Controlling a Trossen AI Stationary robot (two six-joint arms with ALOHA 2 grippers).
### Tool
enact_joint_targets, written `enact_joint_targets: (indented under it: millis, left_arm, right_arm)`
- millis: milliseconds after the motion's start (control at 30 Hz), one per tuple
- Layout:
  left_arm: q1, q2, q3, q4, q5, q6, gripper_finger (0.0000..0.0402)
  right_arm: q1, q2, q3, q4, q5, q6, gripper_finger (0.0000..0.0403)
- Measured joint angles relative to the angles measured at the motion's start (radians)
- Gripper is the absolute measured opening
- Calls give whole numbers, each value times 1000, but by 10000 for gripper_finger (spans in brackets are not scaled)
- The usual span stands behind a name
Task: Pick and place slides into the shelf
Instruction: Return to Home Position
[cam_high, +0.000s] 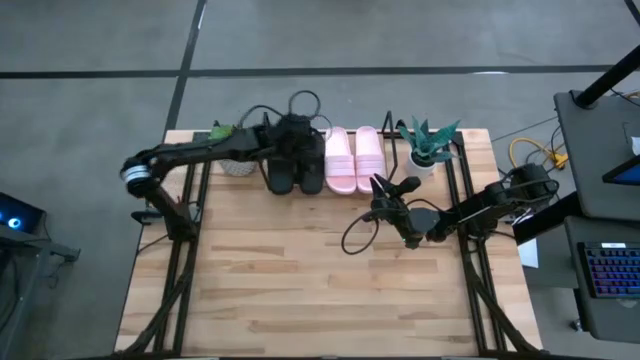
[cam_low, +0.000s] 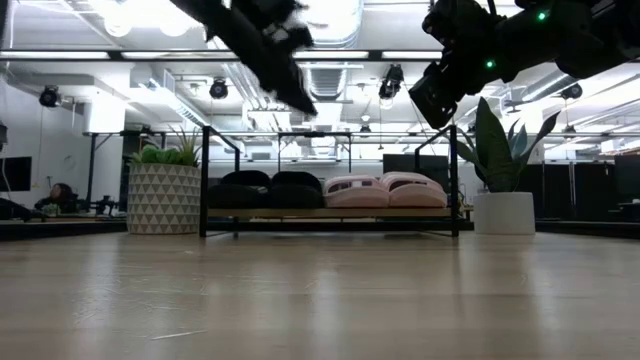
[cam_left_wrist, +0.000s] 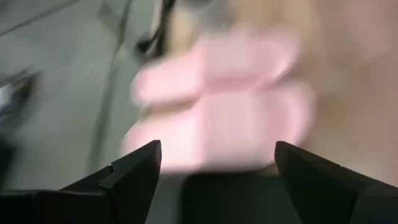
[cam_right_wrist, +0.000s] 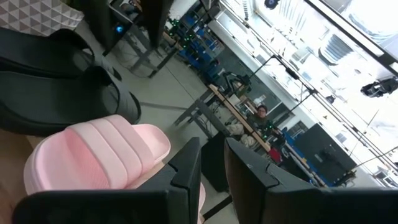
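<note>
All the slides lie side by side on the shelf (cam_low: 205, 180) at the table's far edge. The two black ones (cam_high: 295, 178) (cam_low: 265, 188) are on the left and the two pale pink ones (cam_high: 355, 160) (cam_low: 385, 190) on the right. My left gripper (cam_high: 292, 130) (cam_low: 290, 95) hangs open above the black pair, clear of them. Its wrist view shows the pink slides (cam_left_wrist: 230, 106) blurred beyond the spread fingers (cam_left_wrist: 217, 168). My right gripper (cam_high: 385, 190) (cam_low: 430, 100) is shut, raised over the table just near of the pink pair (cam_right_wrist: 93, 155).
A potted plant in a patterned pot (cam_high: 232, 150) (cam_low: 165, 195) stands left of the shelf. A spiky plant in a white pot (cam_high: 432, 145) (cam_low: 500, 170) stands to its right. Bare wooden tabletop (cam_high: 300, 280) spreads over the near half. People sit in the room beyond.
</note>
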Motion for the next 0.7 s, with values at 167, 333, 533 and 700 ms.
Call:
enact_joint_targets:
  millis: [167,333,533,700]
  left_arm:
    - [-32,-148,-83,24,286,-111,257]
    - [-93,-283,-199,102,255,-184,165]
    - [-181,-444,-384,219,54,-236,43]
    - [-246,-612,-551,323,-100,-258,11]
  right_arm:
    - [0,0,3,0,0,-7,63]
    - [0,0,5,0,0,-16,63]
    - [-3,0,9,0,0,-40,63]
    - [0,0,12,0,-5,49,63]
